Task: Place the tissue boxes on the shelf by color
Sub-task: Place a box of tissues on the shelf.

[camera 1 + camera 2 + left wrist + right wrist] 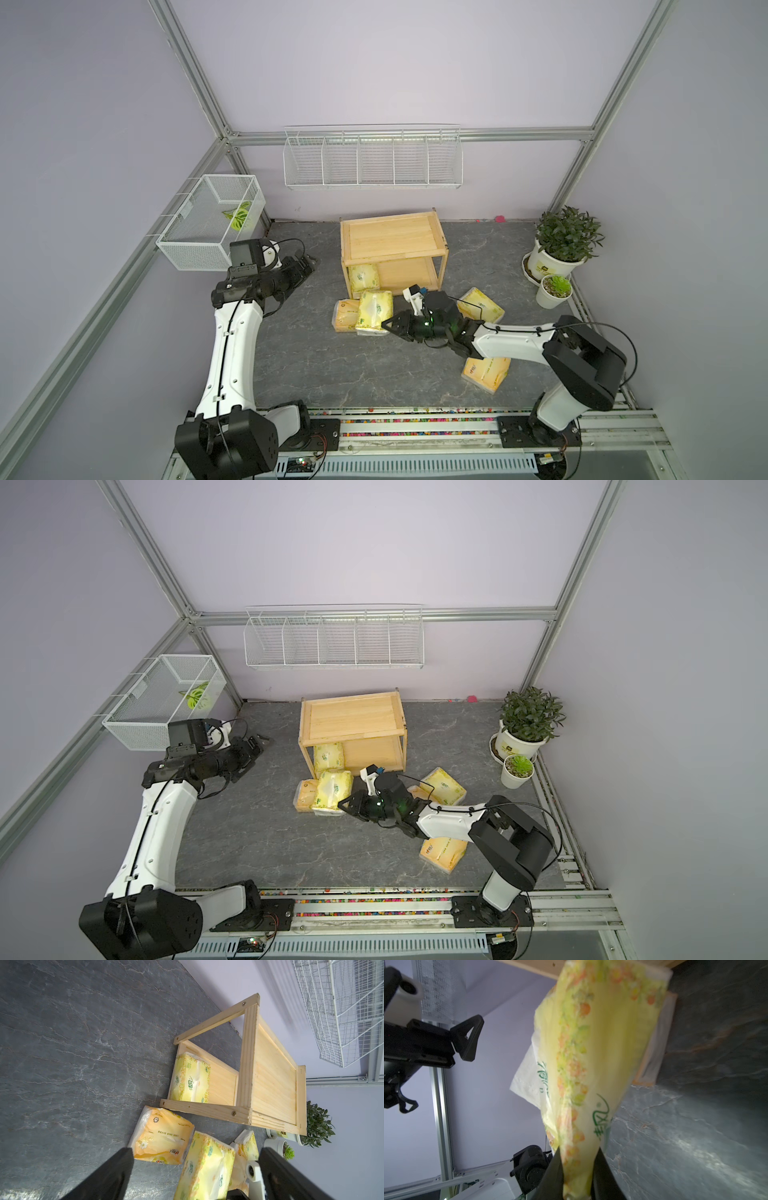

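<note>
The grey table (332, 365) fills the lower middle of both top views. The wooden shelf (392, 245) stands at frame centre, with one yellow-green tissue pack (363, 277) lying at the left end of its lower board. Left of centre, the left gripper (309, 268) hangs with its jaws spread wide. Just below the shelf, the right gripper (577, 1167) pinches a second yellow-green pack (375, 309), just beside an orange pack (345, 316). Another orange pack (486, 372) lies at lower right, partly under the right arm (511, 343).
</note>
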Robot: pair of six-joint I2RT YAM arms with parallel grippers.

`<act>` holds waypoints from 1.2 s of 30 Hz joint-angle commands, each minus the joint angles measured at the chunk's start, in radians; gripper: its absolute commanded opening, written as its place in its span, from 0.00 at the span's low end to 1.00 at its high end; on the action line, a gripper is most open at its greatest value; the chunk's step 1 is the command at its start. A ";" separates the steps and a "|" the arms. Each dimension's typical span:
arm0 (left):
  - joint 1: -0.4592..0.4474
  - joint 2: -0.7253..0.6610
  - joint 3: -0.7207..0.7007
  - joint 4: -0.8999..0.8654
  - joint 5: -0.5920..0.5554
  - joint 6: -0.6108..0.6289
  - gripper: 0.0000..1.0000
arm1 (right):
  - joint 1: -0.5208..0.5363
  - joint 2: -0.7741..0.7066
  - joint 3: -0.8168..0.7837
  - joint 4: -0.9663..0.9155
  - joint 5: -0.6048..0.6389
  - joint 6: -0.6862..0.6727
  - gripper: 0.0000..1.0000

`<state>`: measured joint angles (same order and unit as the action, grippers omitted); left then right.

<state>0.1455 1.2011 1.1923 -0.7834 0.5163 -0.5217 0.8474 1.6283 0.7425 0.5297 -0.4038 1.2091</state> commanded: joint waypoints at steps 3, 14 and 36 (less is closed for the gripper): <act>-0.023 0.022 0.041 0.009 -0.025 -0.005 1.00 | -0.087 -0.064 -0.058 -0.015 0.050 -0.043 0.21; -0.117 0.090 0.105 0.022 -0.058 0.000 1.00 | -0.181 -0.038 -0.030 -0.013 0.198 -0.048 0.21; -0.232 0.200 0.176 0.057 -0.099 0.000 1.00 | -0.203 0.261 0.187 0.056 0.248 -0.038 0.22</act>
<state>-0.0757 1.3945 1.3373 -0.7498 0.4366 -0.5217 0.6537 1.8587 0.8955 0.5488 -0.1543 1.1851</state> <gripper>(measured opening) 0.997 0.224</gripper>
